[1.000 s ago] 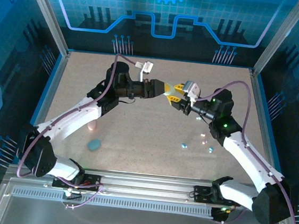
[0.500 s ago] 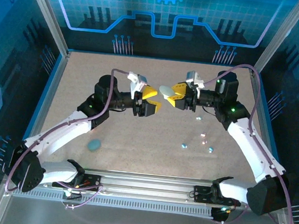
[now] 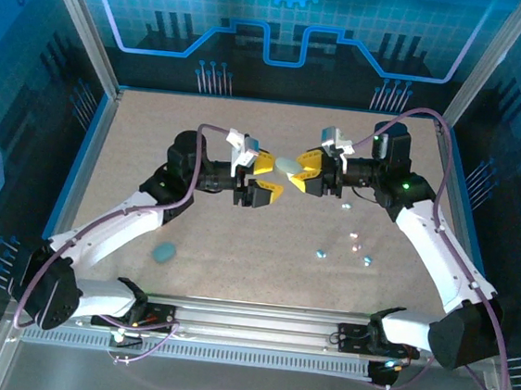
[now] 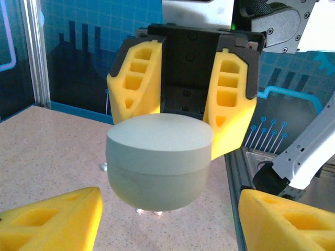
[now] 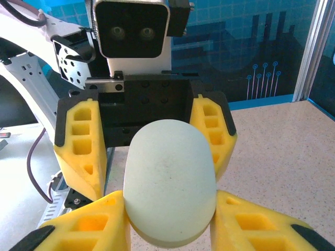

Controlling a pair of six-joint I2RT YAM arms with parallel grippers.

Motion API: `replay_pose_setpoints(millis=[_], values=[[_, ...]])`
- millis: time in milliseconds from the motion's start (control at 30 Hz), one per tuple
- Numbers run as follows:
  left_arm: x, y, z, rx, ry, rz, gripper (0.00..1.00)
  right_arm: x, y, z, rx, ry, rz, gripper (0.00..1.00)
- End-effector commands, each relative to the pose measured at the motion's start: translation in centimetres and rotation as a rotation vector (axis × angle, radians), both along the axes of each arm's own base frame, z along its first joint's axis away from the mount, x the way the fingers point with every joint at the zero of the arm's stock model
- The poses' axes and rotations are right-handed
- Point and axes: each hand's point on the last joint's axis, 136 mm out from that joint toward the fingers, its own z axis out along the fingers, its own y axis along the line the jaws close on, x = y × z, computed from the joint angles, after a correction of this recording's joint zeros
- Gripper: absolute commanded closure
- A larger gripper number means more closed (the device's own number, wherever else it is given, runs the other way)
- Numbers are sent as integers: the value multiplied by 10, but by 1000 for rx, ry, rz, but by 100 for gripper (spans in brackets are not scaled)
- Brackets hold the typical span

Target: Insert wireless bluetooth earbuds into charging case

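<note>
Both arms met over the middle of the worktop, and there was room to spare. The blue side edge on the left stood well apart from the meeting point, as did the right-hand one. Open surface ran from the jaws down to the near rail.

The right jaws were clenched on the pale oval charging case and held it up off the worktop. The left wrist view showed it square-on, pinched between the two yellow fingers opposite. A seam ran round the case and the lid sat shut, so what was inside could not be told.

The left jaws were released and spread wide. One finger stood on either side of the case, and neither touched it.

The wireless bluetooth earbuds lay as a few tiny beads, loose on the worktop. They were right of centre, near the right arm and well apart from the held case.

A second, teal case rested alone on the near left, just beside the left arm.
</note>
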Motion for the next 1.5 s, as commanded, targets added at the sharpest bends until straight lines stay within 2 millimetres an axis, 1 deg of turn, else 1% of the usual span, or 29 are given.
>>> replay_pose_setpoints(millis=[0, 267, 433, 600, 733, 833, 1033, 1100, 1167, 1233, 1333, 1467], values=[[-5, -6, 21, -37, -42, -48, 31, -5, 3, 10, 11, -41, 24, 62], [-5, -9, 29, -76, -44, -61, 33, -7, 5, 4, 5, -49, 38, 62], [-5, -9, 29, -77, -42, -59, 36, -10, 7, 4, 5, -52, 58, 62], [-4, -9, 27, -72, -38, -57, 37, -13, 8, 3, 4, -55, 73, 61], [-4, -9, 27, -70, -38, -56, 42, -14, 9, 3, 3, -62, 81, 61], [-4, -10, 27, -71, -35, -59, 44, -16, 9, 1, -2, -66, 86, 61], [-5, -10, 23, -59, -22, -67, 54, -15, 9, 4, 0, -69, 78, 61], [-6, -9, 22, -57, -26, -65, 53, -15, 9, 6, 4, -63, 72, 61], [-7, -9, 22, -57, -35, -66, 47, -14, 9, 9, 9, -63, 67, 61], [-7, -8, 21, -53, -40, -64, 44, -14, 8, 10, 9, -67, 61, 61], [-8, -8, 21, -50, -45, -63, 44, -13, 8, 9, 9, -67, 60, 61], [-8, -8, 21, -49, -44, -65, 46, -14, 8, 9, 11, -60, 60, 61]])
